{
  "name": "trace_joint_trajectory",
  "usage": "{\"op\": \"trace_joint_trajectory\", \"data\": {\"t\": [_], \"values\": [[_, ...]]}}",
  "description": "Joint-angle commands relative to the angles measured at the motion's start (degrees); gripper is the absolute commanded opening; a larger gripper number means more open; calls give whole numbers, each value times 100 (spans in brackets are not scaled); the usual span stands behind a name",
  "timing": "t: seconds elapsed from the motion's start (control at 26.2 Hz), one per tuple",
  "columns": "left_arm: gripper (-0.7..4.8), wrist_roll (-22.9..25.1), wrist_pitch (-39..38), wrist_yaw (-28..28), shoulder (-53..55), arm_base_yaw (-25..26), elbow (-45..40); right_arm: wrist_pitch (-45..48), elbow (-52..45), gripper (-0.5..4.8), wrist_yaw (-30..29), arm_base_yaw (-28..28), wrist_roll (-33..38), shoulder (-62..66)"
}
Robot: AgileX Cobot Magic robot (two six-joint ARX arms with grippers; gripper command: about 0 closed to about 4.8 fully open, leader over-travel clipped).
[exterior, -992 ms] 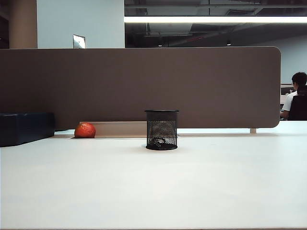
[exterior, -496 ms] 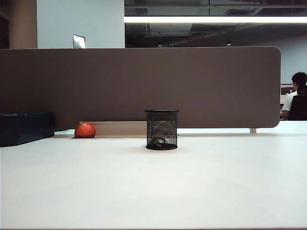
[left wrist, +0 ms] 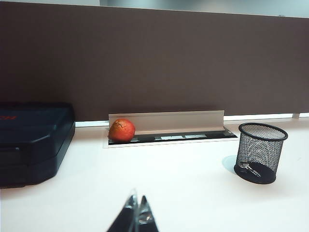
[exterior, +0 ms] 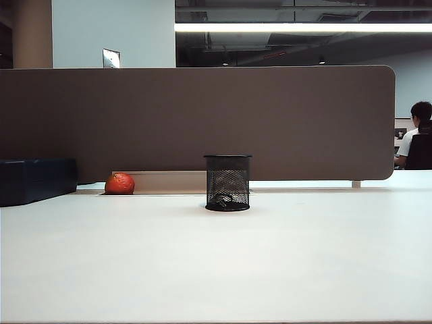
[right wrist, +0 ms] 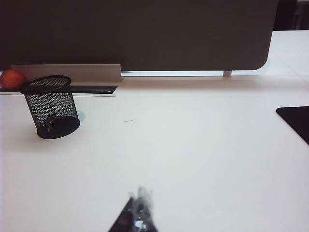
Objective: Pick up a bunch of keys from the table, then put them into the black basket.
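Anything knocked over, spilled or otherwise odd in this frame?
Nothing stands out. The black basket stands upright on the table with the bunch of keys inside. The orange-red ball rests by the partition. The left hand and right hand are shut, holding nothing.

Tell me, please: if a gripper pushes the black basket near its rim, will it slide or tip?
The black basket probably tips: it stands tall on a narrow base. Its open wire mesh suggests little weight, so it may also slide on the smooth table. The bunch of keys inside adds slight ballast.

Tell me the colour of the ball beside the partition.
Orange-red ball, clearest in the left wrist view.
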Motion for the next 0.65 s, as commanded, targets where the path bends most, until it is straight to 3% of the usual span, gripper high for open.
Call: {"op": "trace_joint_trajectory", "data": {"t": [0.04, 0.65], "values": [[-5, -39, 46, -2, 4, -9, 35, 42, 24, -5, 13, 2, -57, -17], [-5, -39, 46, -4, 2, -7, 35, -299, 26, -4, 11, 2, -55, -17]]}}
